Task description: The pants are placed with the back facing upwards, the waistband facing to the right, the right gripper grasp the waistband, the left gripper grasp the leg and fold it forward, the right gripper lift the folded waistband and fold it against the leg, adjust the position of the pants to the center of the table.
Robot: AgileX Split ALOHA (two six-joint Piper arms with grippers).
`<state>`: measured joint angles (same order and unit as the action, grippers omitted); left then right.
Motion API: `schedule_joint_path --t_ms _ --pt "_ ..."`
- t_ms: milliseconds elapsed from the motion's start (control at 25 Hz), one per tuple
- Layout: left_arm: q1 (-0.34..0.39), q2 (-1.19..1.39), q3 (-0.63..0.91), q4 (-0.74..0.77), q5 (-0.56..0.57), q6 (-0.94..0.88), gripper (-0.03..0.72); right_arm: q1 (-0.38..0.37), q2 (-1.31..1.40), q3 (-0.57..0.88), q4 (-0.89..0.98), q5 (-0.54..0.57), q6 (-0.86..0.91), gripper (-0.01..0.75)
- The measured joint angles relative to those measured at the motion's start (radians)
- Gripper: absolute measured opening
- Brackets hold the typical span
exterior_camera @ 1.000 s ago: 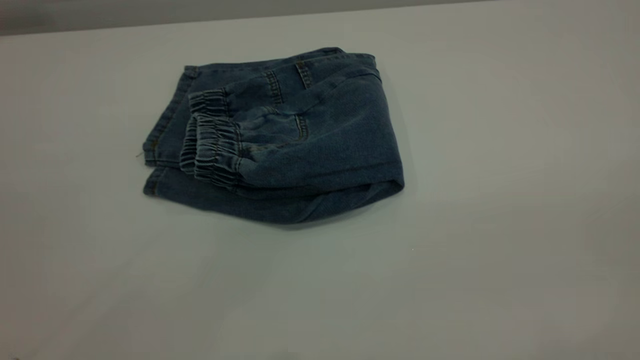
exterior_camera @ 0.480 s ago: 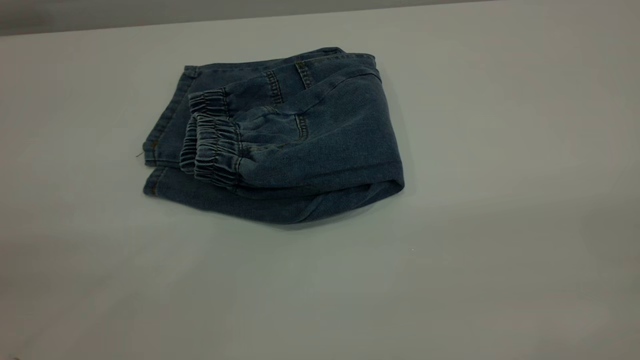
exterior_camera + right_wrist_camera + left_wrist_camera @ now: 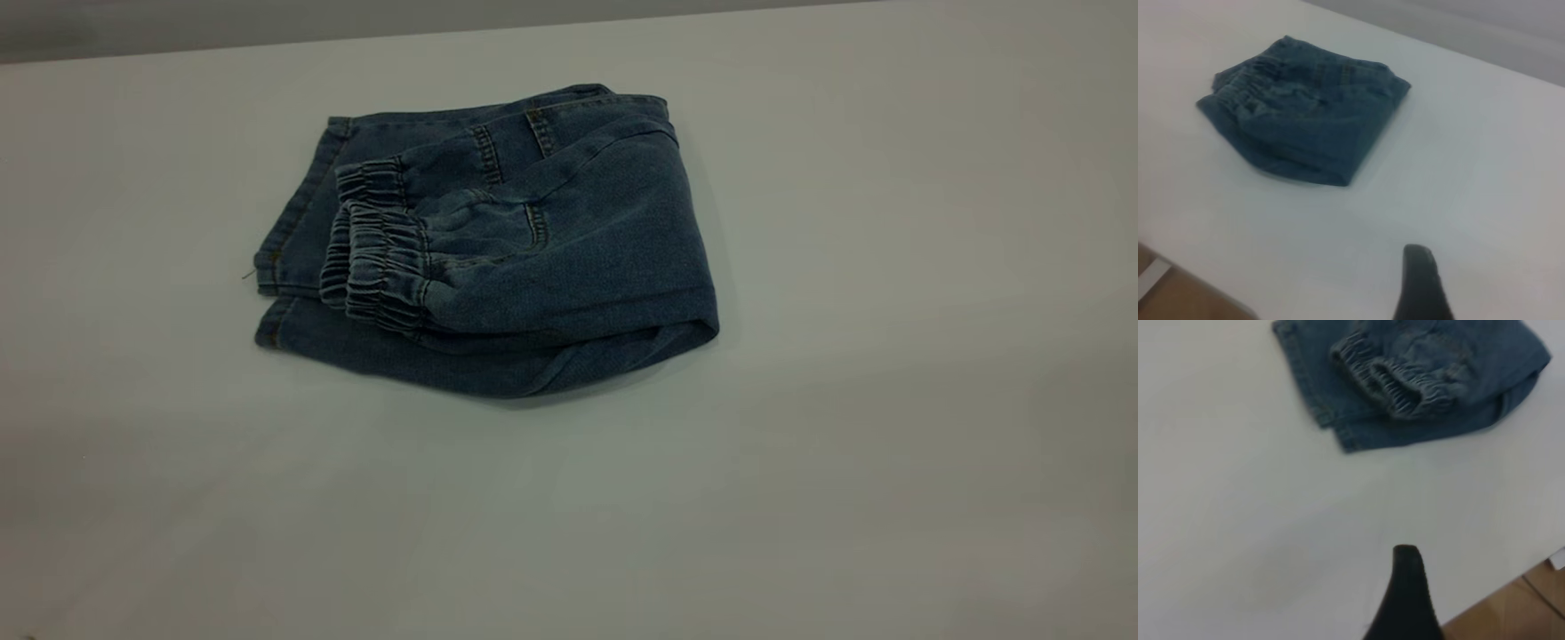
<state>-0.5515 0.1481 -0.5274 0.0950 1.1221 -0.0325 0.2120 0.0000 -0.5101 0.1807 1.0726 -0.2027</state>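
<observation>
You have the pants [image 3: 498,249] folded on the table [image 3: 889,356], nearer its far edge, the waistband [image 3: 378,267] lying on top. Both grippers sit well apart from them (one fingertip [image 3: 1408,587] shows per wrist view, so I cannot tell their grip).

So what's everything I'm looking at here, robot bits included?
pants: one, faded blue denim, folded into a bundle, lying on the table toward its far side, left of centre in the exterior view.
waistband: one, darker gathered blue, folded over on top of the bundle, at its left end.
table: one, white-grey, under everything.
left pincer: one black fingertip showing, above bare table, apart from the pants.
right pincer: one black fingertip showing, above bare table, apart from the pants.
</observation>
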Motion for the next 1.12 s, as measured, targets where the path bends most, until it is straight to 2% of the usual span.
schedule_joint_path --t_ms 120,1120 --pt "0.0 0.0 0.026 -0.001 -0.047 0.0 0.53 0.0 0.0 0.0 -0.014 -0.001 0.022 0.402" --pt "0.0 -0.001 0.025 -0.002 -0.045 -0.002 0.53 0.0 0.0 0.0 -0.011 0.001 0.018 0.402"
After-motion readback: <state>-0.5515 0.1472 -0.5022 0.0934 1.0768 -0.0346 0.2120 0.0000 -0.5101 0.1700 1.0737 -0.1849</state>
